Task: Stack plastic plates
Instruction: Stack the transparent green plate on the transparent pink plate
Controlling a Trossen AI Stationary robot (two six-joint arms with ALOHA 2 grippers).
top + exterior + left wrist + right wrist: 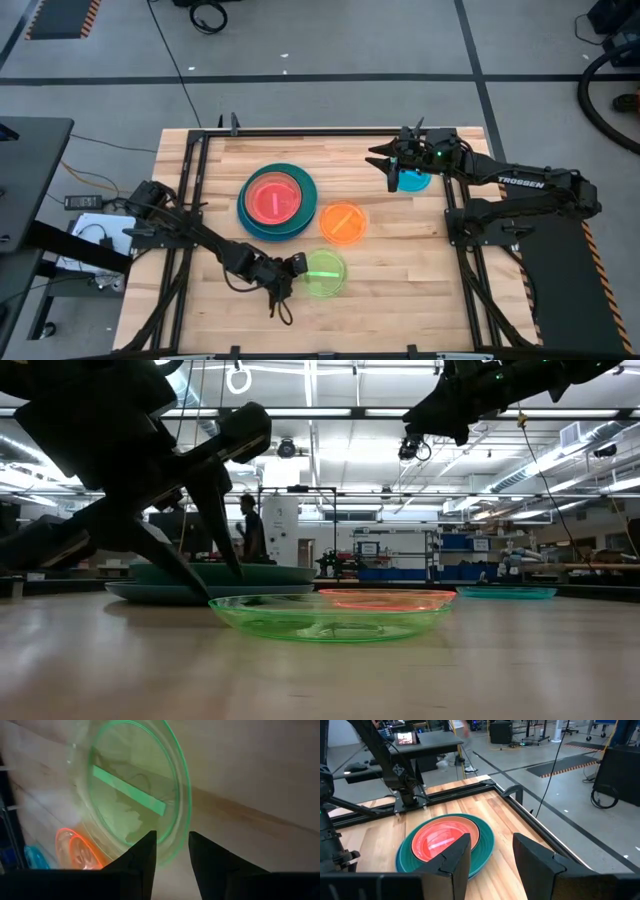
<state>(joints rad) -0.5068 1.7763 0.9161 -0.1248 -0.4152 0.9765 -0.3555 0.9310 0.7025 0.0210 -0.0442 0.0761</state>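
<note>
A neon green plate (pixel 325 275) (pixel 330 615) (pixel 135 785) lies flat on the wood near the table's near edge. My left gripper (pixel 297 265) (pixel 172 852) is open and low at its left rim, one finger on each side of the rim. An orange plate (pixel 343 222) (pixel 385 598) lies alone at mid-table. A pink plate on a brown one tops the large teal plates in a stack (pixel 277 200) (pixel 445 840). A cyan plate (pixel 415 182) (pixel 505 592) lies far right. My right gripper (pixel 393 170) (pixel 491 847) hovers open, high above it. My left gripper comes slanting down from the table's left at the green plate's left rim (pixel 175 840), which runs through the gap between the fingers. The plate lies flat on the table. Whether a fingertip (pixel 212 598) touches the rim, I cannot tell.
Black frame rails (pixel 190 190) run along the table's left, far and right sides. Bare wood (pixel 420 290) lies right of the green plate, toward the near edge. In the room beyond the table stands a person (pixel 250 525).
</note>
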